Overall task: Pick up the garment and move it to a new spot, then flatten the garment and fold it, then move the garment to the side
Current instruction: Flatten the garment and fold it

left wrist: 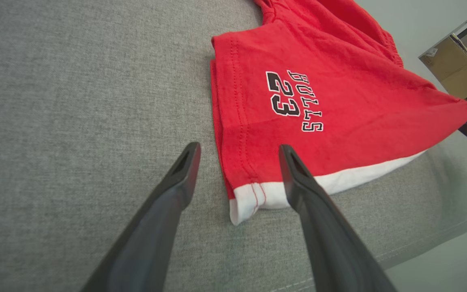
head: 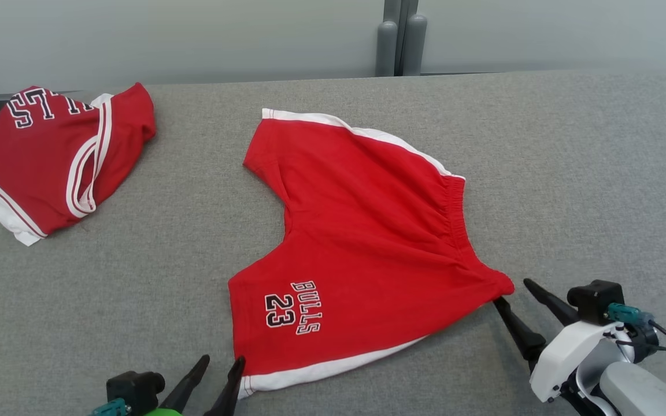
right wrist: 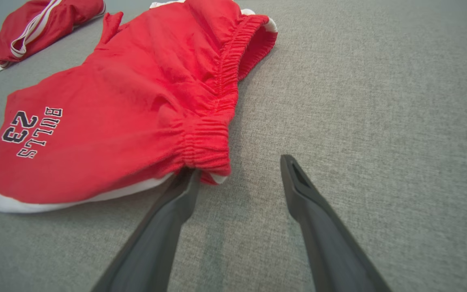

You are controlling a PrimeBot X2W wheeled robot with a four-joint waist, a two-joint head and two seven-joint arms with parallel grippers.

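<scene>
With the left claw (head: 221, 363) and right claw (right wrist: 239, 170) both wide and empty, the red shorts (head: 367, 231) lie mostly flat on the bench (head: 570, 173) at their fingertips, so folding and moving aside look left to do.

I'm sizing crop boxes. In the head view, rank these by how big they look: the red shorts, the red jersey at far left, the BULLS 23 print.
1. red shorts, clearly largest.
2. red jersey, bunched and farther from the camera, so its true size is unsure.
3. BULLS 23 print, smallest by far.
</scene>
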